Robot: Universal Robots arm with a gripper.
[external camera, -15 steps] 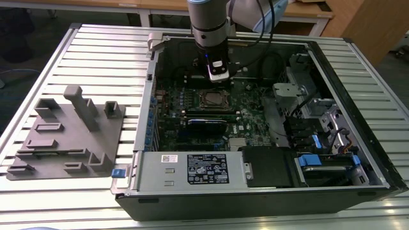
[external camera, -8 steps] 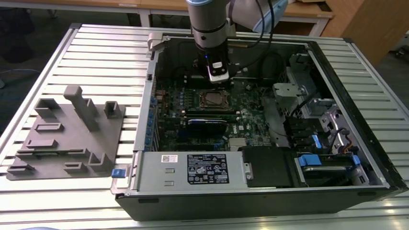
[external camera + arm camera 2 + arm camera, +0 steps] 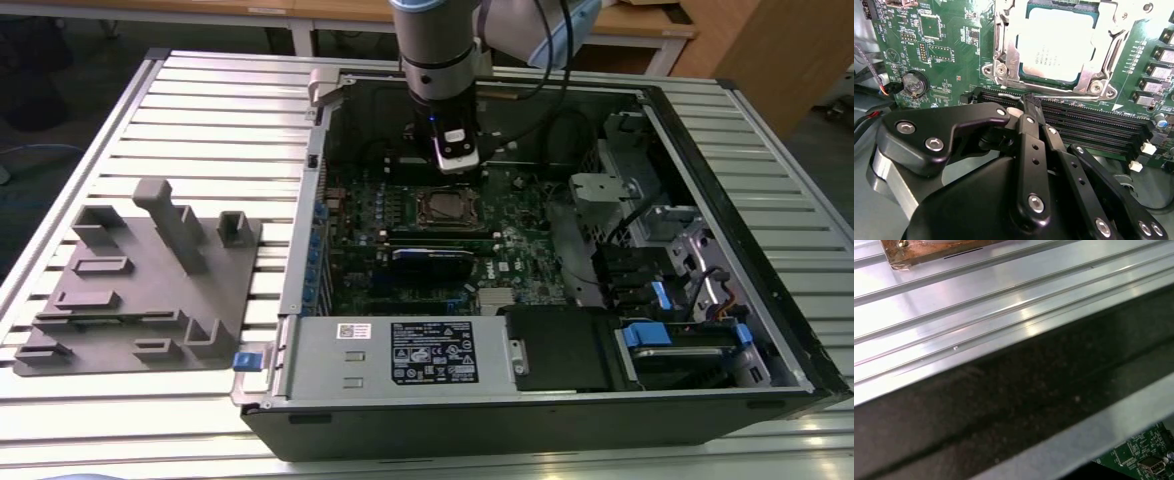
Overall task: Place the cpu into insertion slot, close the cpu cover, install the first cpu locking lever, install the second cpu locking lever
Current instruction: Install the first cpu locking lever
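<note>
The cpu (image 3: 1056, 45), a silver-grey square, lies flat in the insertion slot (image 3: 1095, 87) on the green board. The cpu cover (image 3: 1005, 52), a silvery frame, lies down around the chip's edges. My gripper (image 3: 1031, 102) is shut, its black tips together just beside the socket's edge that faces the memory slots. A thin metal rod (image 3: 1004, 93) runs along that edge by the tips; I cannot tell whether they touch it. In the exterior view the gripper (image 3: 457, 160) hangs inside the open computer case, just beyond the insertion slot (image 3: 441, 208).
Black memory slots (image 3: 1089, 125) lie beside the socket, a coin battery (image 3: 913, 82) further off. A black card with a blue edge (image 3: 434, 258) crosses the board. The power supply (image 3: 400, 350) and drive bays (image 3: 667, 290) crowd the case. A grey fixture (image 3: 134, 280) sits on the slatted table.
</note>
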